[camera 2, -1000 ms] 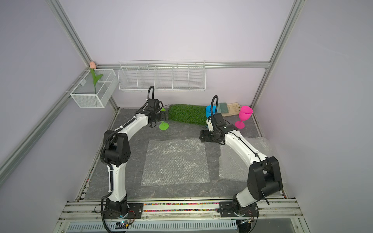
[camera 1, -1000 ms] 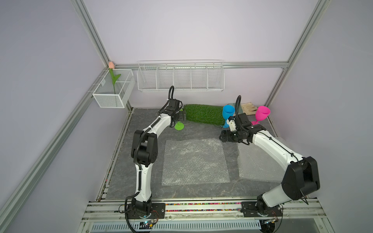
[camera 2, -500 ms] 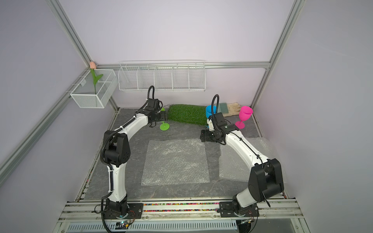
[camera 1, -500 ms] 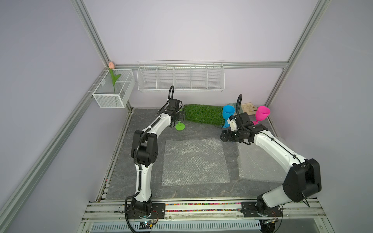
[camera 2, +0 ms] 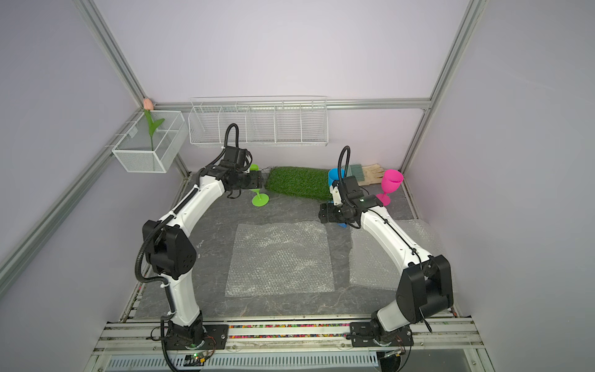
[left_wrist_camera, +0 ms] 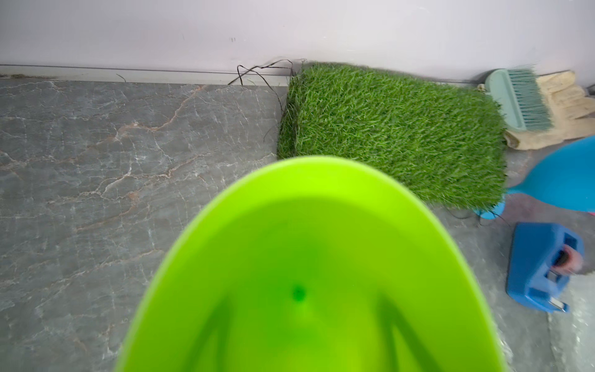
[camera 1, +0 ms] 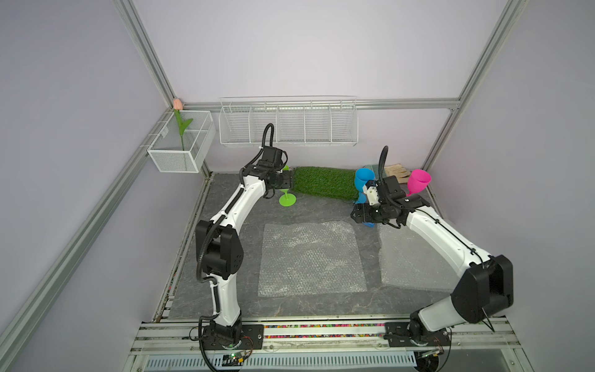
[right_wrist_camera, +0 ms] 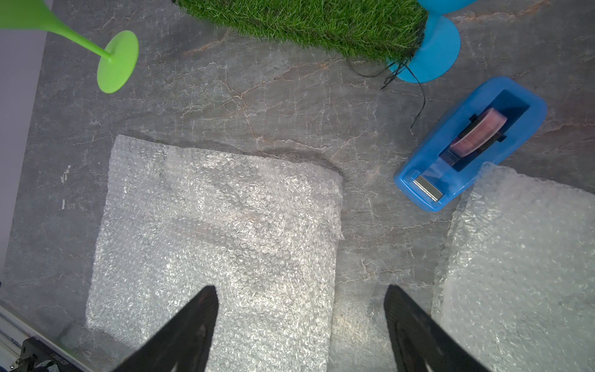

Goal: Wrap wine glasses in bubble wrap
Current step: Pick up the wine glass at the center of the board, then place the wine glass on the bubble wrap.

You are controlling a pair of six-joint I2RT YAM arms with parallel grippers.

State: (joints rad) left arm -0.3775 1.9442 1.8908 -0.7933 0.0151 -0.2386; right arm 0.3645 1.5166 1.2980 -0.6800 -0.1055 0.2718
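The lime green wine glass (camera 1: 287, 199) stands at the back left, its foot near the table. My left gripper (camera 1: 289, 180) is shut on its bowl (left_wrist_camera: 306, 241), and the fingers show as dark shadows through both walls. The blue wine glass (camera 1: 363, 178) and the pink wine glass (camera 1: 418, 182) stand at the back right. One bubble wrap sheet (camera 1: 310, 257) lies flat mid-table, another (camera 1: 415, 257) to its right. My right gripper (right_wrist_camera: 300, 290) hangs open over the gap between the two sheets, holding nothing.
A green grass mat (camera 1: 325, 183) lies along the back wall between the green and blue glasses. A blue tape dispenser (right_wrist_camera: 470, 145) sits by the right sheet's far corner. A brush and glove (camera 2: 367, 174) lie in the back corner. Wire baskets (camera 1: 286, 122) hang on the wall.
The left jaws have closed in on the green glass's bowl. The glass's foot has hardly shifted. The right arm stays nearly still with its jaws wide.
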